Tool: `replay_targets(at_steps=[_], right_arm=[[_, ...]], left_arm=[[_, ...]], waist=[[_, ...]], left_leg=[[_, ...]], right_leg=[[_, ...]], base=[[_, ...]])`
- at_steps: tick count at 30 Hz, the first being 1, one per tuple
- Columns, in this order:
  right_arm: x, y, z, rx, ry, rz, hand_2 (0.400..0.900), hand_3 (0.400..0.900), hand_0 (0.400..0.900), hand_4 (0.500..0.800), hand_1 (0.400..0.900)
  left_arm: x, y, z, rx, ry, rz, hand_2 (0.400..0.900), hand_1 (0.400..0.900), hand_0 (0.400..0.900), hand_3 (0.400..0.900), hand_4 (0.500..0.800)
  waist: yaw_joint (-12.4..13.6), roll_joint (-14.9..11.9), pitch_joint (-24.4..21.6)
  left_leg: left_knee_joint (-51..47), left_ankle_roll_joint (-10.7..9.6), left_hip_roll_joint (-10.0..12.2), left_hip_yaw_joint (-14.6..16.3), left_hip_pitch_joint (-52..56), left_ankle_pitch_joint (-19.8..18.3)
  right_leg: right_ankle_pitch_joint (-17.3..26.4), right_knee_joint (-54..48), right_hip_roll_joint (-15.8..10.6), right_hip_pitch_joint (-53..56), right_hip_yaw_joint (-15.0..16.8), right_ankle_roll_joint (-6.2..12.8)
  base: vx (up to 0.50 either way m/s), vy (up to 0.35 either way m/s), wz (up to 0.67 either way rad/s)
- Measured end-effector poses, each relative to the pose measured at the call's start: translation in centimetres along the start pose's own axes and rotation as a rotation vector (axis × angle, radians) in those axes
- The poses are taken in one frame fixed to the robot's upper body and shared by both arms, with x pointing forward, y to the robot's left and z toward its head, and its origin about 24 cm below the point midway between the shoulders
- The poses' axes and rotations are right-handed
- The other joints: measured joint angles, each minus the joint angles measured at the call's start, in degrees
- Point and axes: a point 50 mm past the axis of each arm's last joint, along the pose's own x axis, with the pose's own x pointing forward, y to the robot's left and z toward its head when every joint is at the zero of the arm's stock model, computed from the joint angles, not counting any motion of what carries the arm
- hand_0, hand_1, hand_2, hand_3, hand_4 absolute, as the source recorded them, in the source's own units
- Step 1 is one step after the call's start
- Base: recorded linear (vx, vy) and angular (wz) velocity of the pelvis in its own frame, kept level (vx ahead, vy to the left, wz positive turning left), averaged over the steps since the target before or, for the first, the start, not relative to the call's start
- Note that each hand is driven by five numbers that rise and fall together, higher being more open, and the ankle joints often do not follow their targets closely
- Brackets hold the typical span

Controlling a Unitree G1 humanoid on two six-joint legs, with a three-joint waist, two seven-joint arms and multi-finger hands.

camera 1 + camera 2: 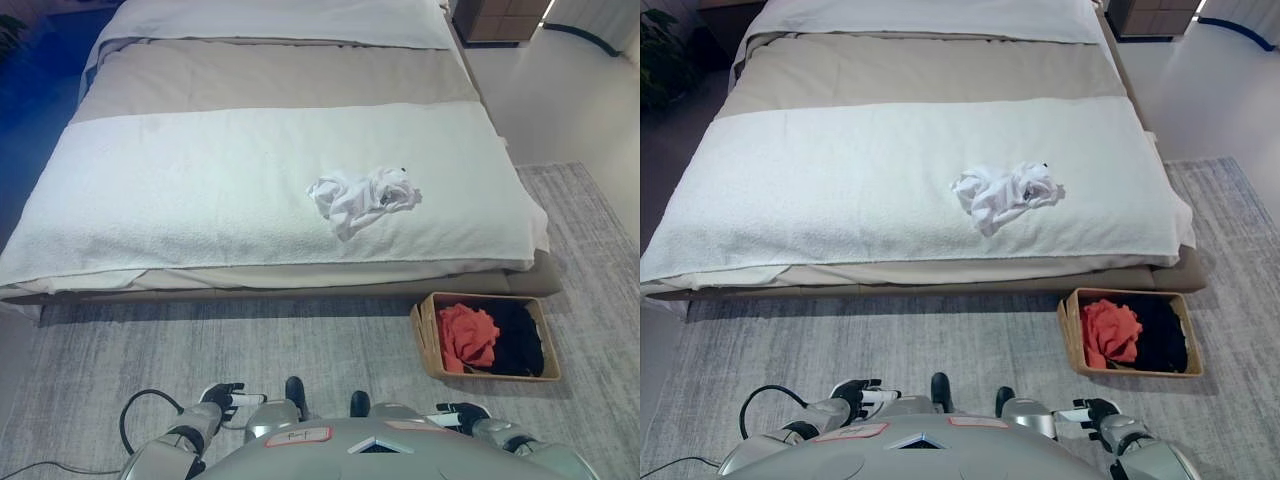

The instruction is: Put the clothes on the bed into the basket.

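Both hands, left (862, 395) and right (1095, 412), are hanging open, empty; far ahead, a crumpled white garment (362, 197) is lying crosswise on the terry-covered bed (180, 190); beside the right hand, a woven rectangular basket (430, 340) is holding red and black cloth.

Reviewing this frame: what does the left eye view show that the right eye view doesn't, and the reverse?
Only the left eye view: nothing of the task's own; just more of the wooden nightstand at the top right.
Only the right eye view: more of the dark houseplant at the upper left.
Both: the crumpled white garment on the bed, the basket on the rug holding an orange garment and a black garment, and the left hand and right hand low, holding nothing.
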Motion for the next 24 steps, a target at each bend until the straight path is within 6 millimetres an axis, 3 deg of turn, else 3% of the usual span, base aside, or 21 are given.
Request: replay_targets(at_steps=[24], right_arm=[[0.0,0.04,-0.14,0.0,0.003,0.001,0.9,0.9,0.9,0.8,0.9]], left_arm=[[0.0,0.0,-0.12,-0.009,0.004,-0.001,0.9,0.9,0.9,0.9,0.8]], waist=[[0.0,0.12,-0.01]], left_leg=[[-0.01,0.0,0.01,-0.01,-0.02,0.0]], right_leg=[[-0.01,-0.02,0.0,-0.02,-0.01,0.0]], base=[[0.0,0.0,0.0]])
